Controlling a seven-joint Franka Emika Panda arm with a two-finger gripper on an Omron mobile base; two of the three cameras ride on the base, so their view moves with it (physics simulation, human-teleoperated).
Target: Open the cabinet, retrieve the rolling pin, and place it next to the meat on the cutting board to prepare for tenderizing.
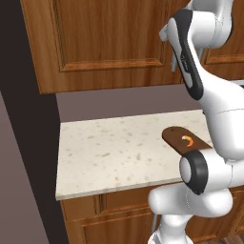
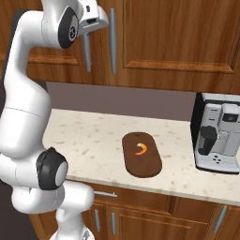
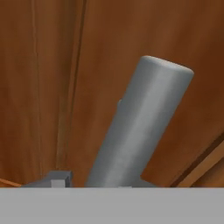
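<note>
Cabinet [image 2: 164,42]: on the wall above the bench [image 2: 93,136], door closed, reddish-brown wood with a raised panel. Its long silver bar handle [image 2: 112,42] runs vertically near the door edge, above the middle stretch of the bench, just left of the cutting board as the right base view shows it; a second, shorter bar hangs just beside it on the neighbouring door.

Handling, as a judgement: the door is stiff and hinged and should swing rather than flex. The handle is smooth metal, rigid, likely slippery. Best hold is across the bar partway along its length, with a pull outward along the door's arc.

Gripper [image 2: 93,21]: up at the handle, at its upper part. In the hand view the bar [image 3: 140,127] runs diagonally close to the camera. The fingertips are not clearly visible, so I cannot tell whether the jaws are pinching the bar or just beside it.

Below the cabinet: the cutting board [image 2: 141,154] lies flat on the bench, with the small orange meat [image 2: 141,149] on top of it. A coffee machine [image 2: 218,133] stands to the board's right.

Hidden: the cabinet interior, and the rolling pin with it. In the left base view, the arm covers part of the board and the handle.
</note>
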